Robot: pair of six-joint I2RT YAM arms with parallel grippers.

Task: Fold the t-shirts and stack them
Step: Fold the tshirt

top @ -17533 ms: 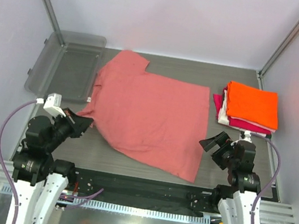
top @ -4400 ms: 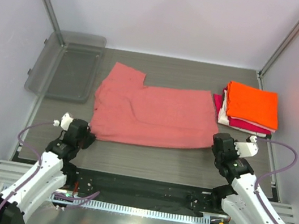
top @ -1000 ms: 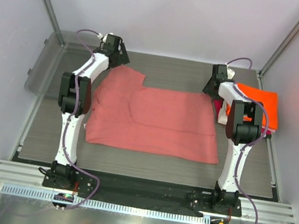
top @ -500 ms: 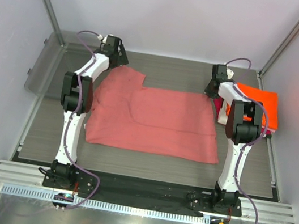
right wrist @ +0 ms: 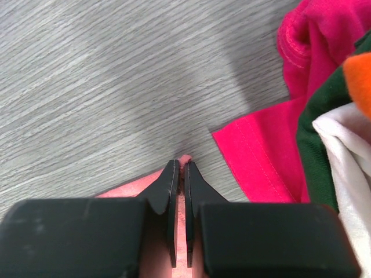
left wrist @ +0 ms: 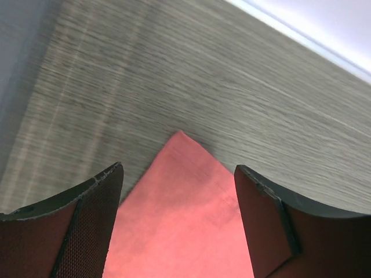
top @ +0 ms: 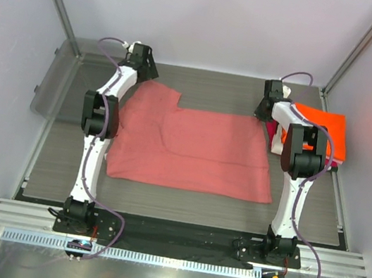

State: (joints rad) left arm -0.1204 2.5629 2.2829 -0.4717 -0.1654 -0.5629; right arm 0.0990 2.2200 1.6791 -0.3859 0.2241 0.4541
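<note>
- Salmon-pink cotton t-shirt (top: pixel 192 147), folded to a wide rectangle, lay flat across the middle of the grey wood-grain table (top: pixel 182 206)
- Left gripper (left wrist: pixel 177 174) sat over its far-left sleeve corner, fingers spread wide either side
- Right gripper (right wrist: pixel 179 168) pinched the far-right corner, fingers pressed together on the cloth
- Just right of that sat the folded stack: bright orange t-shirt (top: pixel 320 129) over white t-shirt (right wrist: pixel 342 156) and magenta-red t-shirt (right wrist: pixel 261 150)
- Clear grey plastic tray (top: pixel 65 90) lay far left

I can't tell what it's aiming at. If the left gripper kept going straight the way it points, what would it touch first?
Probably the corner of the salmon-pink t-shirt, which sits framed by the open left gripper and lies flat on the grey table. How far below it lies is hard to judge.
</note>
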